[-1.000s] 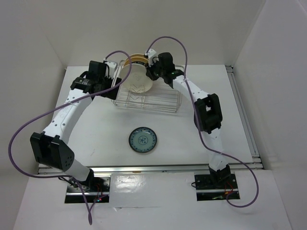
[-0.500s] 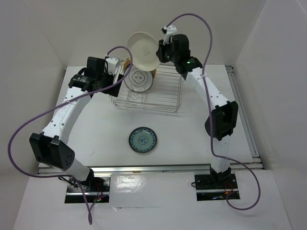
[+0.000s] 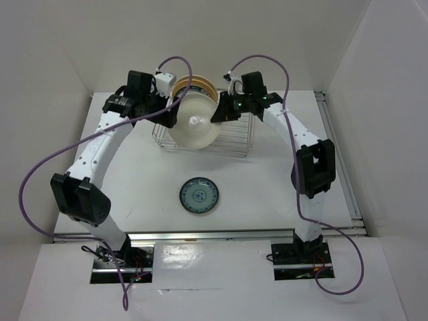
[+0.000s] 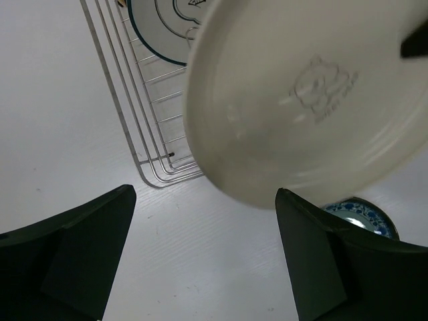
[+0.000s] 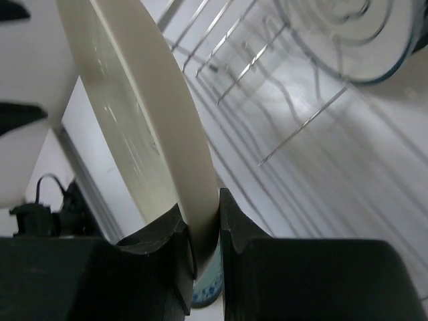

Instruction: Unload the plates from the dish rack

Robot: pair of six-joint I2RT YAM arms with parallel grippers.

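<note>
My right gripper point(image 3: 215, 115) is shut on the rim of a large cream plate point(image 3: 194, 125) and holds it on edge in the air over the near left part of the silver wire dish rack point(image 3: 235, 139). In the right wrist view the rim point(image 5: 200, 221) sits pinched between both fingers. My left gripper point(image 3: 168, 112) is open just left of this plate. Its wrist view shows the plate's front point(image 4: 307, 100) ahead of the fingertips, not between them. More plates, tan and gold-rimmed point(image 3: 194, 85), stand at the rack's back. A dark-rimmed plate point(image 4: 157, 27) stands in the rack.
A small blue-patterned plate point(image 3: 198, 196) lies flat on the white table in front of the rack. It also shows in the left wrist view point(image 4: 358, 215). The rack's wire corner point(image 4: 150, 177) is near my left fingers. White walls close in the back and both sides.
My right gripper lifted the cream plate up out of the rack, then brought it down and forward over the rack's near side. My left arm swung right, towards the plate.
</note>
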